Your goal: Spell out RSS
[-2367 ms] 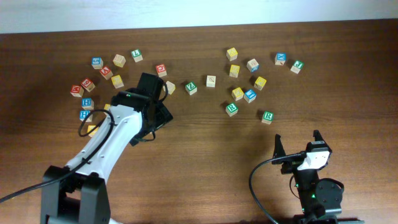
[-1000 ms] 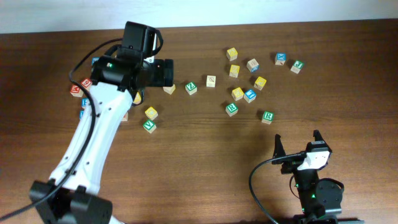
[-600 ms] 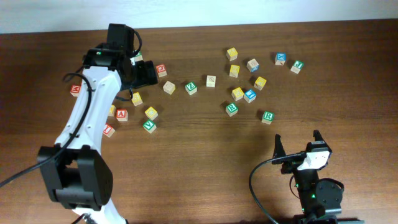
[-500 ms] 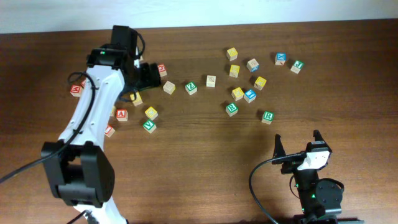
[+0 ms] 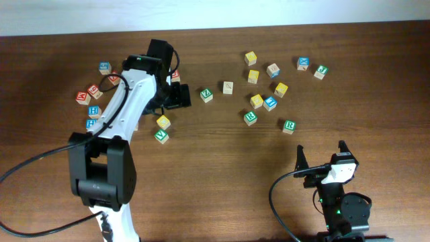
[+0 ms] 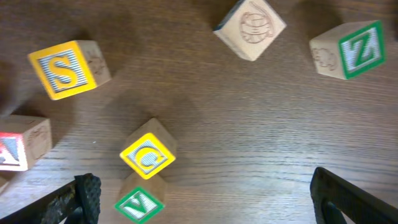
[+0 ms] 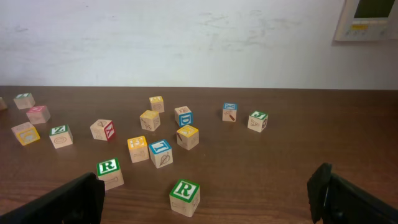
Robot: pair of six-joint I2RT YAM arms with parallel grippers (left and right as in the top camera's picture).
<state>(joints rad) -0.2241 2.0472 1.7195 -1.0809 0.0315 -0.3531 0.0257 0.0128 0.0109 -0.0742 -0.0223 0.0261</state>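
From above, the left arm [image 5: 127, 111] was stretched over the cubes in the left half of the counter [image 5: 222, 175], near the back edge. I could not tell from here how its jaws stood. The right arm [image 5: 334, 176] sat by the front edge, near the right corner, with its jaws wide open and empty. An R cube [image 5: 250, 117] and a second R cube [image 5: 289, 126], both green, lay a bit right of the middle, apart from each other. Yellow cubes lay behind them, but their letters were too small to read.

From the left wrist, the left jaws were wide open and held nothing. A yellow S cube [image 6: 65, 68] lay flat on the counter, off to the left and well apart from the fingers [image 6: 84, 196]. Another yellow cube [image 6: 148, 155] sat right beside a green V cube [image 6: 138, 204]. A green Z cube [image 6: 351, 50] and a bare wood cube [image 6: 250, 18] lay farther back.

From the right wrist, the right jaws were wide open and empty. The second R cube lay nearest, out beyond the fingertips. The R cube lay farther back and to the left. The letters on the yellow cubes behind were too small to read, so I could not tell if one was an S.
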